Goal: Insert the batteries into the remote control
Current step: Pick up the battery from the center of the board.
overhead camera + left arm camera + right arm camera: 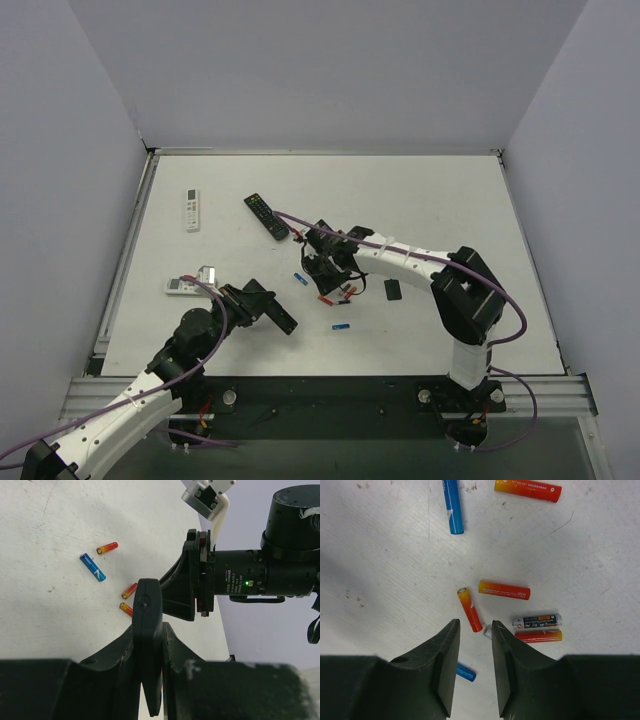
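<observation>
My left gripper (262, 305) is shut on the slim black remote control (278, 314) and holds it above the table; in the left wrist view the remote (148, 625) stands edge-on between the fingers. My right gripper (328, 275) is open and low over the scattered batteries. In the right wrist view its tips (475, 626) flank the near end of one red-orange battery (470, 610). Other batteries lie close by: red-orange (504, 590), dark and silver (537, 621), red-orange (538, 636), and blue (452, 505). The small black back cover (393, 289) lies to the right of the right gripper.
A black remote with coloured buttons (266, 216) lies at the back centre. A white remote (192, 210) lies at the back left and another (190, 285) beside my left arm. A blue battery (341, 326) lies alone towards the front.
</observation>
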Robot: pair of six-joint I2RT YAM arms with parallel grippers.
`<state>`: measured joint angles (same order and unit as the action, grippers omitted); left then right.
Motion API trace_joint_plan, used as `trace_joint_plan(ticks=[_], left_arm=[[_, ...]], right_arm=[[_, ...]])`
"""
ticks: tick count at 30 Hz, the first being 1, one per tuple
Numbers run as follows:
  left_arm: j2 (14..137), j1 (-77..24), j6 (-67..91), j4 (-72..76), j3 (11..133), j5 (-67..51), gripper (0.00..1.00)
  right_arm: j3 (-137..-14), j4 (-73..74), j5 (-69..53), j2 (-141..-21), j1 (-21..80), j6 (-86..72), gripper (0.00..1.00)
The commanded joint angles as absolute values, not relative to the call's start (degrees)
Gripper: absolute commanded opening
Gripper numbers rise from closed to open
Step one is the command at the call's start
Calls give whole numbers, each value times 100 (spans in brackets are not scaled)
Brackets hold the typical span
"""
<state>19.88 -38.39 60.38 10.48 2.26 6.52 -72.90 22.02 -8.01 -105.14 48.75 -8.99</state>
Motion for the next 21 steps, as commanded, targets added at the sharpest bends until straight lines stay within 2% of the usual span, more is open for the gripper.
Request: trace_joint_plan(ticks=[1, 12, 15, 21], left_arm=[[1942, -3806, 5968, 1230, 149, 606, 0], [1890, -3806, 6012, 1151, 141, 650, 0], [1890, -3797, 6003, 1116, 158, 650, 0], [1802, -3806, 6029, 1011, 141, 685, 0]], right_arm=[[-7620, 2355, -527, -10617, 4843, -1274, 27], [-7708, 2347, -229, -10802, 4755, -3328, 36], [-7673, 2329, -44, -10810, 4737, -3708, 42], [-7655, 2136, 378, -10758, 4641, -4499, 38]])
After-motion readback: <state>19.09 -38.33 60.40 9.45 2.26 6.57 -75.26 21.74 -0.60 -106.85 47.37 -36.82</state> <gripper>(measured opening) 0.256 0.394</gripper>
